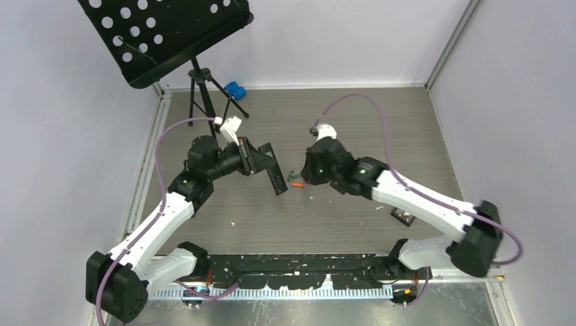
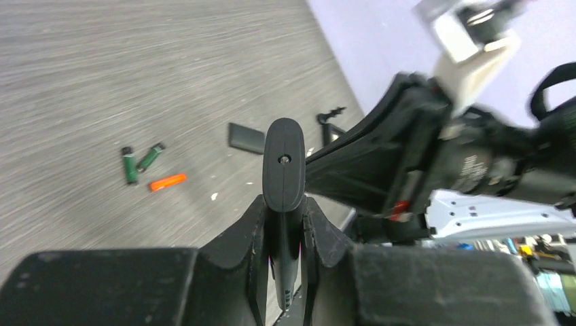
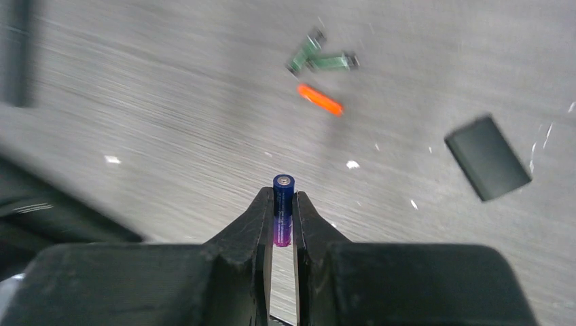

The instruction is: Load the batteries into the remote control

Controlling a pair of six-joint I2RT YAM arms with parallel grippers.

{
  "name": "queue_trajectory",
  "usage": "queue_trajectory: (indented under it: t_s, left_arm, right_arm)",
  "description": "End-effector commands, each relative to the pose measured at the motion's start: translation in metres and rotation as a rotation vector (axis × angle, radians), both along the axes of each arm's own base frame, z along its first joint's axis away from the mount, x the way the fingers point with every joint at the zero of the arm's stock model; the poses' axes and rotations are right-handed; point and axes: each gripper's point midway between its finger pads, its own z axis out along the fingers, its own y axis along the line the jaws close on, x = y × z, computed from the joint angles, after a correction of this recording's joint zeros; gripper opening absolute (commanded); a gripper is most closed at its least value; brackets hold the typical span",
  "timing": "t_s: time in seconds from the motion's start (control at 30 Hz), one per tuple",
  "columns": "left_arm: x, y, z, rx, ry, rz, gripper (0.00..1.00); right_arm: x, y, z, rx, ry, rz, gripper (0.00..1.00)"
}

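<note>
My left gripper (image 2: 284,205) is shut on the black remote control (image 2: 283,163), which I see end-on sticking out past the fingertips. From above, the remote (image 1: 276,174) hangs tilted over the table in front of the left gripper (image 1: 257,161). My right gripper (image 3: 283,198) is shut on a purple-blue battery (image 3: 283,193) held upright, its tip above the pads. From above, the right gripper (image 1: 303,178) faces the remote. On the table lie two green batteries (image 3: 303,53) (image 3: 333,62) touching at one end, and an orange battery (image 3: 320,100).
A flat black cover (image 3: 487,157) lies on the table to the right of the loose batteries. A perforated black music stand (image 1: 163,34) on a tripod (image 1: 204,92) stands at the back left, with a blue object (image 1: 235,89) beside it. White crumbs dot the tabletop.
</note>
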Motion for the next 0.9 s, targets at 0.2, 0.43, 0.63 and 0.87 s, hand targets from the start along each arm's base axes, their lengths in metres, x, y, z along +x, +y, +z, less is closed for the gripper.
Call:
queue_trajectory:
  t_s: [0.2,0.43,0.63,0.87]
  left_arm:
    - [-0.006,-0.021,0.077,-0.240,-0.088,-0.111,0.00]
    - [-0.011,-0.028,0.096,-0.342,-0.010,-0.151,0.00]
    - [-0.016,-0.032,0.105,-0.391,0.043,-0.188,0.00]
    - [-0.016,-0.035,0.107,-0.426,0.086,-0.202,0.00]
  right_arm:
    - [-0.029,0.025,0.171,0.483,-0.345,0.233,0.14]
    - [-0.039,0.036,0.183,0.525,-0.380,0.319,0.15]
    - [-0.037,0.040,0.169,0.473,-0.394,0.342,0.15]
    - [-0.036,0.044,0.156,0.440,-0.384,0.360,0.16]
